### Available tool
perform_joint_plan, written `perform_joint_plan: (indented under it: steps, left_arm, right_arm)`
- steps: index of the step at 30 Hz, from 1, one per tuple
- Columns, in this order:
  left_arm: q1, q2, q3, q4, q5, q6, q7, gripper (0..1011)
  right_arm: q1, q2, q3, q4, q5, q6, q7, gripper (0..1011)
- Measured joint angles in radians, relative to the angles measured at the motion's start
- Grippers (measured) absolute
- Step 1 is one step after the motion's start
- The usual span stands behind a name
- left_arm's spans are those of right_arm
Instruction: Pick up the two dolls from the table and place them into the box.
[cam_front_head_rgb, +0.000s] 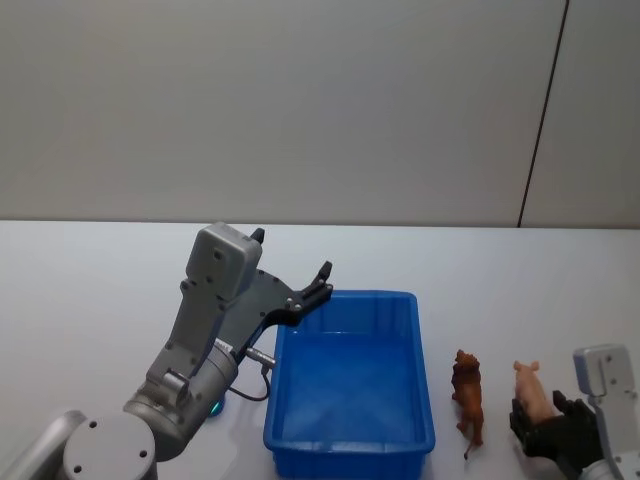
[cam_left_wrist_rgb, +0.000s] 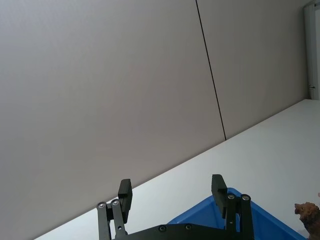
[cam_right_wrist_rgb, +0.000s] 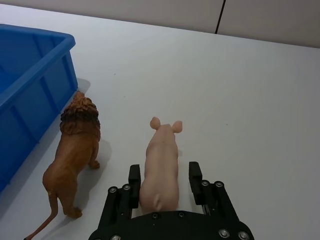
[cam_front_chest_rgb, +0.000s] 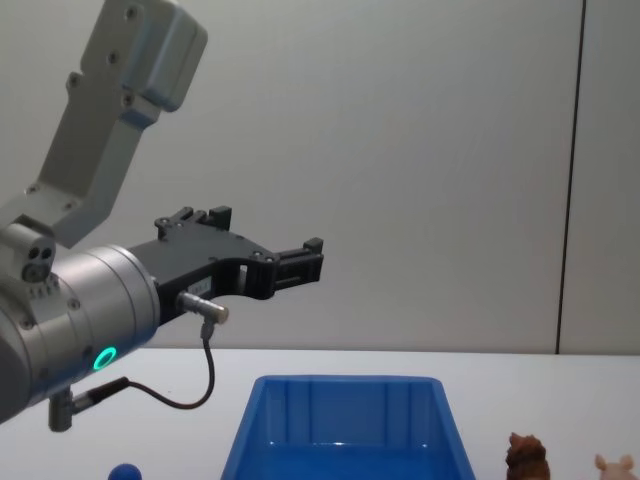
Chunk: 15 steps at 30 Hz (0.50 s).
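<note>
Right gripper (cam_right_wrist_rgb: 164, 170): opened, with nothing held yet. Its fingers (cam_right_wrist_rgb: 134, 182) are set on either side of the pink pig's back end.
Pink pig (cam_right_wrist_rgb: 161, 155): stood on the table (cam_right_wrist_rgb: 240, 100), just beside the brown lion (cam_right_wrist_rgb: 75, 150).
Brown lion: stood between the pig and the box (cam_right_wrist_rgb: 30, 35), near its wall.
Left gripper (cam_front_head_rgb: 292, 252): held up over the box's far left corner, opened and empty.
Step in hand: the pig is probably about to be grabbed.
Done well: the fingers should be shut softly on the pig's round sides. The pig should then be lifted straight up, so the lion is not knocked.
</note>
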Motion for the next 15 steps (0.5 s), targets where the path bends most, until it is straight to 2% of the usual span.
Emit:
perform_joint_plan:
  steps: [6, 8, 15]
  left_arm:
    - [0.000, 0.000, 0.000, 0.000, 0.000, 0.000, 0.000, 1002]
    - [0.000, 0.000, 0.000, 0.000, 0.000, 0.000, 0.000, 1001]
    - [0.000, 0.000, 0.000, 0.000, 0.000, 0.000, 0.000, 1001]
  right_arm:
    - [-0.001, -0.001, 0.000, 0.002, -0.010, -0.011, 0.005, 420]
    - [-0.004, -0.001, 0.000, -0.001, -0.015, -0.017, 0.006, 386]
    - [-0.016, 0.003, 0.000, -0.034, -0.034, -0.044, 0.006, 386]
